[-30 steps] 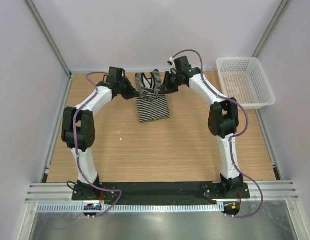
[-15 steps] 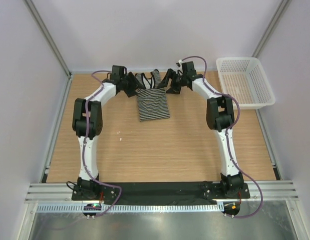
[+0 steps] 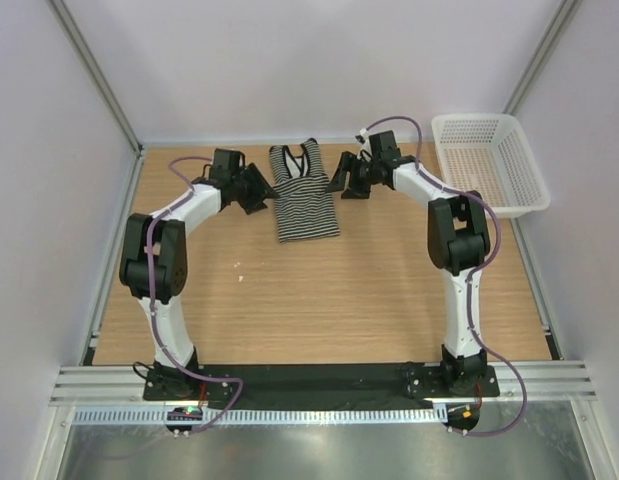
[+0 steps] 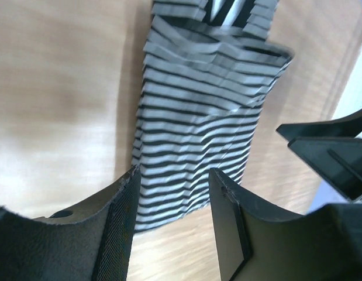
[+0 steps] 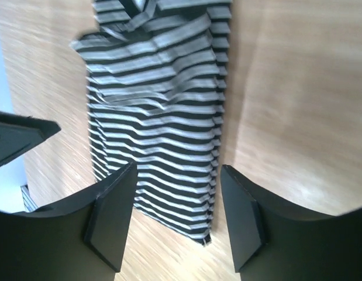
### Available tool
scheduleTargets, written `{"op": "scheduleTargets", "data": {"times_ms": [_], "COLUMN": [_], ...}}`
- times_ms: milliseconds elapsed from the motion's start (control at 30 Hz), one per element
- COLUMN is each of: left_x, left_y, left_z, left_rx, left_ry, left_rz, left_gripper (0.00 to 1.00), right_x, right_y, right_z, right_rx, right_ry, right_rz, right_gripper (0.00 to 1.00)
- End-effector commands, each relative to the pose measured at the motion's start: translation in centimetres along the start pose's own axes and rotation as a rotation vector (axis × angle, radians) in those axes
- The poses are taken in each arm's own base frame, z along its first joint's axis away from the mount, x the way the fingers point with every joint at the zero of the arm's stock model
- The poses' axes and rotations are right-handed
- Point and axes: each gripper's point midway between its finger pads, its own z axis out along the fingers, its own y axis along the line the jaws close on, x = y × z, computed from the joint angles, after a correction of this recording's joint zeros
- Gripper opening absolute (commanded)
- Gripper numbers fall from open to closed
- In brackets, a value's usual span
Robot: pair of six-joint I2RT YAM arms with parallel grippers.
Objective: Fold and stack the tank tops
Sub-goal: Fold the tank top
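Worktop (image 3: 339,300) carries a white basket (image 3: 484,165) at two o'clock and one striped tank top (image 3: 307,200) at twelve o'clock, flat and narrow. Left tool (image 3: 261,192) at its nine o'clock and right tool (image 3: 341,183) at its three o'clock stand wide, holding nothing. I judge the side folds are done; the next move, a cross fold, needs one corner pinched by each tool.

Tank top (image 3: 307,200) lies on the table (image 3: 319,290), far centre, between my left gripper (image 3: 260,190) and right gripper (image 3: 342,182). Basket (image 3: 489,170) sits far right, well apart.
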Motion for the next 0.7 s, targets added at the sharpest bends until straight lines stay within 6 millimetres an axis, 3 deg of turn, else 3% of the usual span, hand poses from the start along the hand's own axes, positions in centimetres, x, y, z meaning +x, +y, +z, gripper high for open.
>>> {"op": "scheduleTargets", "data": {"times_ms": [0, 300, 467, 667], "left_x": [1.3, 5.4, 7.4, 8.2], "left_y": [-1.0, 0.1, 0.8, 1.1], "left_z": [-1.5, -1.8, -0.8, -0.4], "left_rx": [0.032, 0.067, 0.071, 0.082], "left_ry": [-0.026, 0.052, 0.099, 0.124], "left_rz": [0.055, 0.07, 0.076, 0.074], "left_gripper": [0.51, 0.44, 0.39, 0.32], "right_x": [1.1, 6.2, 7.5, 9.0], "right_y": [0.3, -0.3, -0.1, 0.5], "right_z": [-1.4, -1.5, -1.5, -2.1], "right_rx": [0.027, 0.003, -0.02, -0.042], "right_ry": [0.0, 0.085, 0.101, 0.116], "right_rz": [-0.028, 0.002, 0.013, 0.005], "right_gripper": [0.64, 0.49, 0.41, 0.39]}}
